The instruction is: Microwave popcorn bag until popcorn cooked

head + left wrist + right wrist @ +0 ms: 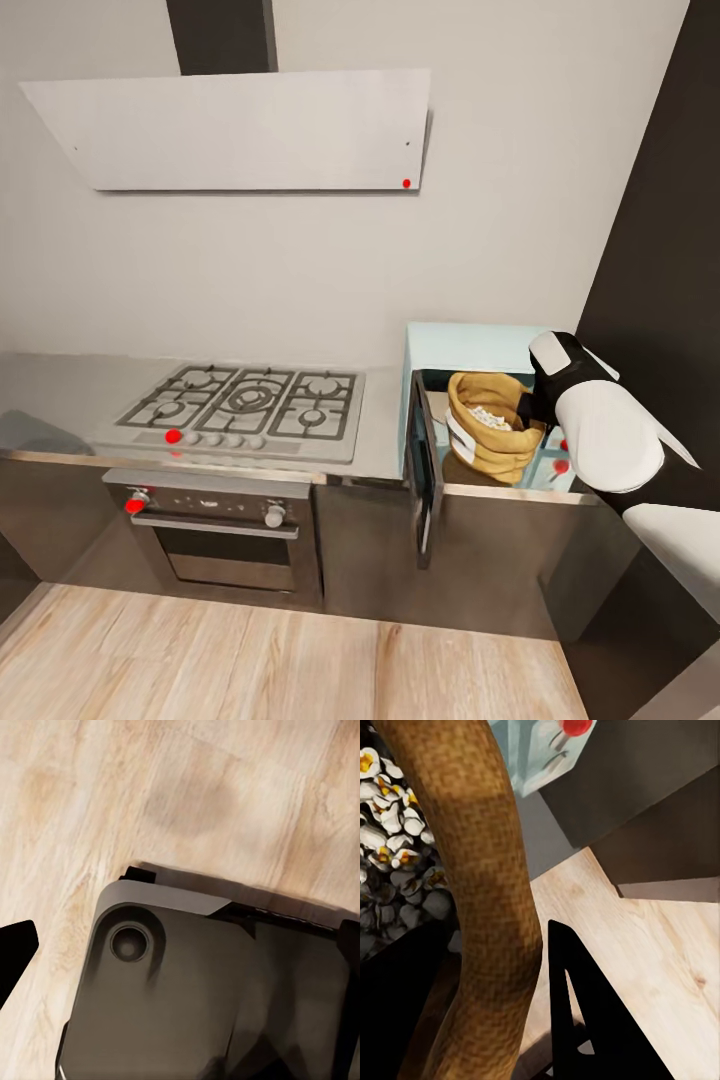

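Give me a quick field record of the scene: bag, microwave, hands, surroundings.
bag: tan paper bag, upright in the microwave's open front, top open, white popped kernels inside
microwave: pale blue box on the countertop right of the hob; door swung open toward the robot
right hand: at the bag's right rim, one finger outside the bag wall; grip cannot be confirmed
left hand: low, camera faces wood floor and the robot's dark base
oven: built-in, below the hob, closed

A gas stove (240, 405) sits above an oven (215, 535). A flat white hood (235, 130) hangs on the wall. The floor (250, 660) is light wood.
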`<state>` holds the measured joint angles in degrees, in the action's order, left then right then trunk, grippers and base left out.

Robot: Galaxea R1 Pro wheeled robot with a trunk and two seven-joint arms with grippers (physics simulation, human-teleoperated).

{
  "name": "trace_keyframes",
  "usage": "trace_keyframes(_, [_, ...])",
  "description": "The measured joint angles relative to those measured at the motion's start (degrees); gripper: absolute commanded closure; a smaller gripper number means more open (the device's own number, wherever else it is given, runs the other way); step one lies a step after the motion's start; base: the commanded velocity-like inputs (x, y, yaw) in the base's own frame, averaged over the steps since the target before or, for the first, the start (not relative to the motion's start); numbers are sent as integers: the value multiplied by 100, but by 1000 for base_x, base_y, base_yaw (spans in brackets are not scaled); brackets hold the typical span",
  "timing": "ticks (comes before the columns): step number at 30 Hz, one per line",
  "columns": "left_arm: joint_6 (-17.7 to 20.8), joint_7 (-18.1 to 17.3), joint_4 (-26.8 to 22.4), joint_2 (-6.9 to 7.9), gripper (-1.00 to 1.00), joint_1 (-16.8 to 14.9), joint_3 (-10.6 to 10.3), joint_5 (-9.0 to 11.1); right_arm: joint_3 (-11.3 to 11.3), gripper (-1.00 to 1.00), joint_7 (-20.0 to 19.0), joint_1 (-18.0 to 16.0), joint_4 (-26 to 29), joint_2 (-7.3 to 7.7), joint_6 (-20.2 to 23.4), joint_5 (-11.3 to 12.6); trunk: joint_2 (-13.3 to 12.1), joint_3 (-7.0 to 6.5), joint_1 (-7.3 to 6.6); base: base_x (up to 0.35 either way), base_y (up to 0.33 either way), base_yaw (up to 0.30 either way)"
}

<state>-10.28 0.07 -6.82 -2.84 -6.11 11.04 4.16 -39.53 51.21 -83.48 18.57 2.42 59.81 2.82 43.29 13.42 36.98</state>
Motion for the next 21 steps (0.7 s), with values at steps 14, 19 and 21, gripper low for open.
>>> trace_keyframes(14, [0, 1, -1, -4, -100, 0, -17, -9, -2, 100, 2, 1, 12, -5, 4, -31, 0, 1, -3, 105, 0, 0])
trace_keyframes(19, [0, -3, -1, -4, -100, 0, -21, -31, -3, 100, 1, 2, 12, -5, 5, -31, 0, 0, 0, 42, 0, 0])
trace_keyframes(21, [0, 0, -1, -4, -100, 0, -18, -33, -3, 100, 2, 1, 11, -5, 3, -30, 0, 0, 0, 2, 0, 0])
